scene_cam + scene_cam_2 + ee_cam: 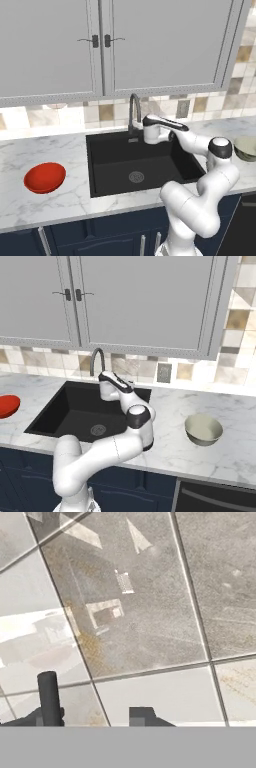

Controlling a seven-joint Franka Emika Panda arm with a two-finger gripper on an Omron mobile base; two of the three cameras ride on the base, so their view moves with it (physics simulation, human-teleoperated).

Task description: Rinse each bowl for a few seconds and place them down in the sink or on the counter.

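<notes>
Kitchen scene: marble tabletop [60, 150] over navy cabinets, black sink [135, 162] recessed in it, grey faucet [134, 112] at the basin's 12 o'clock edge. Red bowl [45, 177] sits on the tabletop at 9 o'clock from the sink, well apart from it. Cream bowl [203, 429] sits upright on the tabletop at 3 o'clock from the sink. Arm reaches over the basin's back right part, hand near the faucet. End effector [92, 714] faces backsplash tiles [135, 612] up close; 2 fingertips [48, 697] stand apart with the faucet's dark lever between them, against the left one. Neither bowl is touched.
</notes>
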